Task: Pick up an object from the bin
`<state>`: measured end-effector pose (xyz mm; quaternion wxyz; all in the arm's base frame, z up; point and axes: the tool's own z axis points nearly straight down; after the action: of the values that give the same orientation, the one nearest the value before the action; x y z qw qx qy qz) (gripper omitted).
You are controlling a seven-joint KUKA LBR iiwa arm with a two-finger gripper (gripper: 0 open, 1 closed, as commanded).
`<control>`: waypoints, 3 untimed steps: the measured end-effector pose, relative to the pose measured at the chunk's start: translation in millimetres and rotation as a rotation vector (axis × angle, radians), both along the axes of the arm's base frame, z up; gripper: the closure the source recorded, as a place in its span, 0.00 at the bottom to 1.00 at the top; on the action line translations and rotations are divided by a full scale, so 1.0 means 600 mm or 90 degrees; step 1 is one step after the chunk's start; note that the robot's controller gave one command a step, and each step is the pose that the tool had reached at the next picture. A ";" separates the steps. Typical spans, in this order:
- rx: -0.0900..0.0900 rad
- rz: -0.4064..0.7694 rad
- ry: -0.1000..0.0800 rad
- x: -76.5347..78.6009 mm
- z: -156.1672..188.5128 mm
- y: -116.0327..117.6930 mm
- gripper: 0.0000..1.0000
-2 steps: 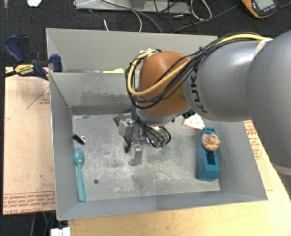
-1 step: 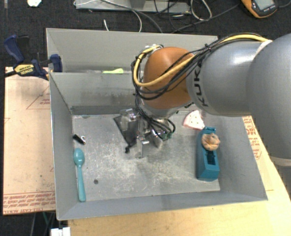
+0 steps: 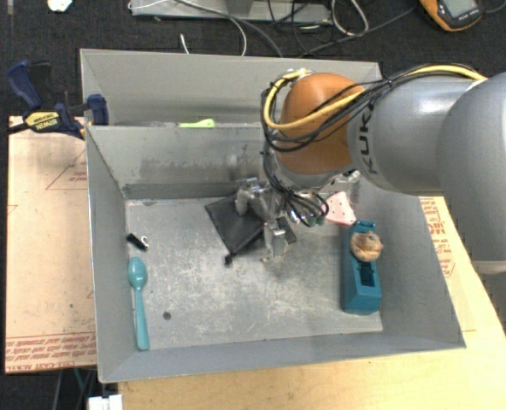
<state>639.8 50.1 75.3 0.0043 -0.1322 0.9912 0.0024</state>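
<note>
Dark flat sheet lay in the middle of the bin, somewhat toward the far wall. The gripper stood at its right edge; whether it was open or closed, I could not tell. Further right were a pink piece and a teal block. A teal spoon lay near the left wall.

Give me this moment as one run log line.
phase: gripper low at bin centre | nearest: dark flat piece, just left | also: teal spoon left, teal block right | held: cannot tell
</note>
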 end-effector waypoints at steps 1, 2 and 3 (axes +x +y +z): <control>0.000 0.011 -0.006 0.022 -0.014 -0.045 1.00; 0.001 0.016 -0.007 0.019 -0.013 -0.030 1.00; 0.001 0.086 -0.003 0.009 0.081 -0.031 1.00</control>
<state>645.4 31.4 124.1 0.0064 -0.1988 0.9800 0.0029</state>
